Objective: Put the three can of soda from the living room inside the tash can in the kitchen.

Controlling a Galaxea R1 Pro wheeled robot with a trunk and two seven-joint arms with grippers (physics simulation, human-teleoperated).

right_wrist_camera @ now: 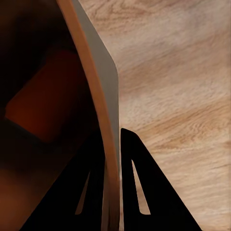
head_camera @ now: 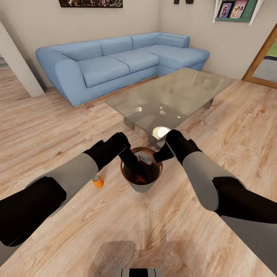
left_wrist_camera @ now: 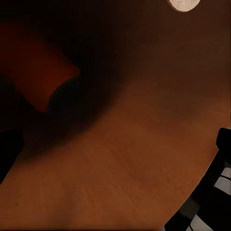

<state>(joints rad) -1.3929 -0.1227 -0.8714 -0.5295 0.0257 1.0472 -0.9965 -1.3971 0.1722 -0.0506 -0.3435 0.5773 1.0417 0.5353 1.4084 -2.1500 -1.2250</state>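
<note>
Head view: wood plank floor (head_camera: 57,130), blue sofa (head_camera: 115,61)

A home living room: a light-blue corner sofa (head_camera: 123,61) stands along the walls, a low glass-topped surface (head_camera: 173,98) in front of it, on a light wood plank floor (head_camera: 46,130), with a framed picture (head_camera: 90,3) and a wall shelf (head_camera: 234,11) holding magazines.

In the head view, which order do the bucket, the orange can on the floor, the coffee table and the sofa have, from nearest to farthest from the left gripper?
1. Bucket: the left gripper reaches inside it.
2. Orange can: on the floor, to the bucket's left.
3. Coffee table: beyond the bucket.
4. Sofa: at the far wall.
</note>
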